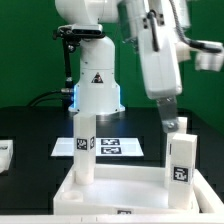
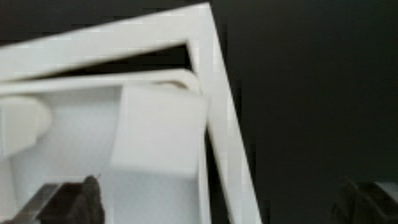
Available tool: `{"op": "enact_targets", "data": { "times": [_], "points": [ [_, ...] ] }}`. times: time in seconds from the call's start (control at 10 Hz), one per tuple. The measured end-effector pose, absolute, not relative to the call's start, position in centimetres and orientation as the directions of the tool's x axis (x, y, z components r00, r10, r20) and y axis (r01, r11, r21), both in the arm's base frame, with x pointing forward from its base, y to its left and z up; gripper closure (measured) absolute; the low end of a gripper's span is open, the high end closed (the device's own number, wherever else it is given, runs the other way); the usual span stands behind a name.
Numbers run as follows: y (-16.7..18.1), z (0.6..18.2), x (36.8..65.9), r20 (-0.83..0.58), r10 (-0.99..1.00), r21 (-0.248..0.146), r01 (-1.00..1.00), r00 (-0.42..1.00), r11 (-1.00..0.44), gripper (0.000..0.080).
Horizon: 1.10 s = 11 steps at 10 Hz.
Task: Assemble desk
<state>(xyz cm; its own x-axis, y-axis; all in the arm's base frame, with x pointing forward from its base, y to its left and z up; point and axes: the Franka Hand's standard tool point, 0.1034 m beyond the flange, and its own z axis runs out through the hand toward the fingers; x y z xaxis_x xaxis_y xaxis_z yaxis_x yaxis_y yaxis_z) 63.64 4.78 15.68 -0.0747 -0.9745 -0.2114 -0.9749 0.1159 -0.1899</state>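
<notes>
While the tabletop (image 1: 120, 185) lies flat, three legs (image 1: 85, 150) stand upright in it. Gripper (image 1: 172, 118) hovers above the legs on the exterior view's right (image 1: 181, 160), fingers parted, gripping nothing

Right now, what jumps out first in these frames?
Three white legs standing upright in the rimmed tabletop: one leg at the exterior view's left, the other two at its right. The gripper hangs just above the right legs; it is open. Behind them, the marker board lies flat on the black table.
</notes>
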Motion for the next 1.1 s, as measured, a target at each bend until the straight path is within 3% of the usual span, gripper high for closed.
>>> {"op": "enact_targets", "data": {
  "times": [0.2,0.7,1.1],
  "points": [
    [2.0,16.2,62.4,-0.171,-0.981,-0.225,-0.973,0.092,-0.052,0.015],
    [1.9,15.7,62.1,-0.059,-0.859,-0.266,-0.837,0.509,-0.478,0.015],
    [-5.5,17.1,57.5,0.072,-0.551,-0.262,-0.517,0.831,-0.815,0.015]
  ]
}}
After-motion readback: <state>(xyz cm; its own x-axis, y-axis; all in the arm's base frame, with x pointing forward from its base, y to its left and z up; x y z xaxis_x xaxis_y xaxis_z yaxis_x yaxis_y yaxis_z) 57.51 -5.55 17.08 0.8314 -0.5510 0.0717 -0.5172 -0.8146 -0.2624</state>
